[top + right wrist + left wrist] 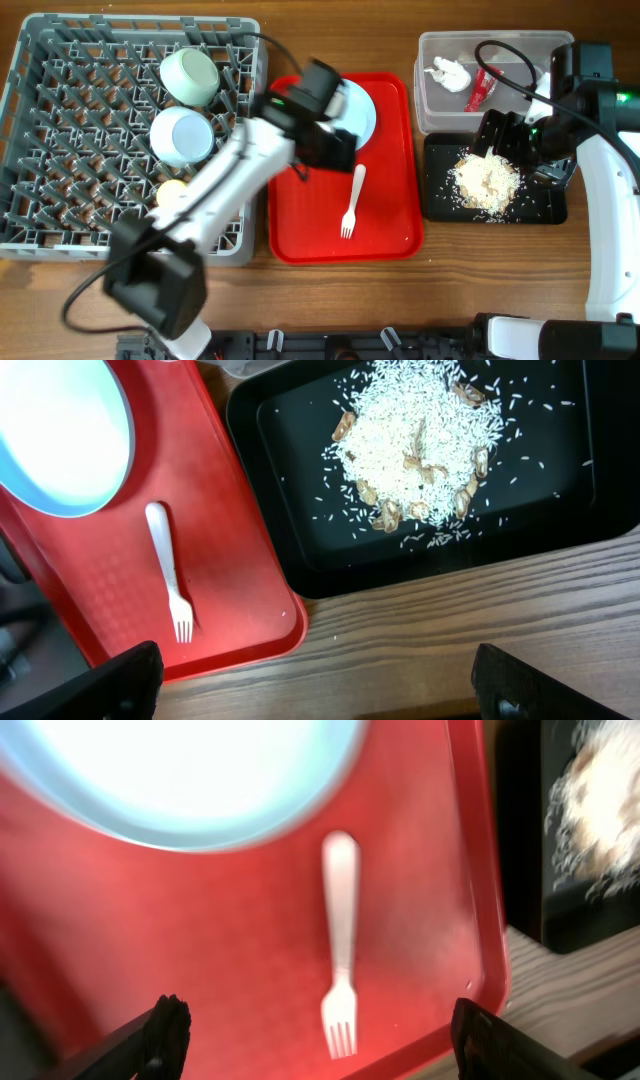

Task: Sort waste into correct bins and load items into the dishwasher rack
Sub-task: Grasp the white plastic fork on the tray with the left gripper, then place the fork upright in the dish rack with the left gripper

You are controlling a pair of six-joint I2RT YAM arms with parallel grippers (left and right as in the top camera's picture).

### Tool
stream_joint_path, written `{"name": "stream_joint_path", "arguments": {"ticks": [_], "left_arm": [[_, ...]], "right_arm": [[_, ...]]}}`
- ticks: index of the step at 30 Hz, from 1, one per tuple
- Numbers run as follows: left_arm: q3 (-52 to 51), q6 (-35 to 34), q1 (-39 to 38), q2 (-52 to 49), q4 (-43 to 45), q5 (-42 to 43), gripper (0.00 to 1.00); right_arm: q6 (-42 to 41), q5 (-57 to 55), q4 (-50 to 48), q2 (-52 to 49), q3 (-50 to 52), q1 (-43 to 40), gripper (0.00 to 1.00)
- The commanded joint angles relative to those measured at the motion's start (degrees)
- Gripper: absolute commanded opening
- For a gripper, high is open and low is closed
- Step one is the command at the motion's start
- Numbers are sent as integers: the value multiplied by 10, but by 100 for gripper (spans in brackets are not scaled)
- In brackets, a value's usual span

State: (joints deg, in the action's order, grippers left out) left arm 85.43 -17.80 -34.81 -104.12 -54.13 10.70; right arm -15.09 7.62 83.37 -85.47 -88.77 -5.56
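wooden surface (450, 295), toward front edge: left hand (318, 1032) spread empty over fork (340, 920); best lowered straight, pinching handle crosswise; right hand (325, 685) also spread, empty.

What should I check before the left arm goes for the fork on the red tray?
1. The left pincer is open and empty: ok.
2. The fork lies flat on the red tray, apart from the plate: ok.
3. The fork's tines sit centred under the left pincer in the left wrist view: ok.
4. The right pincer is open and clear of the fork, over by the black tray: ok.
5. The rack has free pegs: ok.
6. Height of the left pincer above the fork: cannot tell.
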Motion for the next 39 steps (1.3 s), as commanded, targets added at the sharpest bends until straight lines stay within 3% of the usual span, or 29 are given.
{"name": "stream_joint_path", "arguments": {"ticks": [1, 7, 12, 16, 19, 30, 39], "left_arm": [[1, -24, -63, -64, 2, -44, 83], [1, -24, -106, -151, 18, -74, 81], [1, -24, -106, -198, 23, -74, 70], [1, -24, -106, -199, 20, -74, 26], [1, -24, -106, -199, 13, -74, 16], [1, -26, -110, -193, -28, -102, 9], [1, -26, -109, -91, -42, -116, 6]], "right_arm": [[0, -8, 0, 2, -6, -1, 100], [0, -8, 0, 2, -6, -1, 100], [0, -8, 0, 2, -6, -1, 100], [0, -8, 0, 2, -6, -1, 100], [0, -7, 0, 2, -6, -1, 100], [1, -8, 0, 2, -6, -1, 100], [1, -8, 0, 2, -6, -1, 100]]}}
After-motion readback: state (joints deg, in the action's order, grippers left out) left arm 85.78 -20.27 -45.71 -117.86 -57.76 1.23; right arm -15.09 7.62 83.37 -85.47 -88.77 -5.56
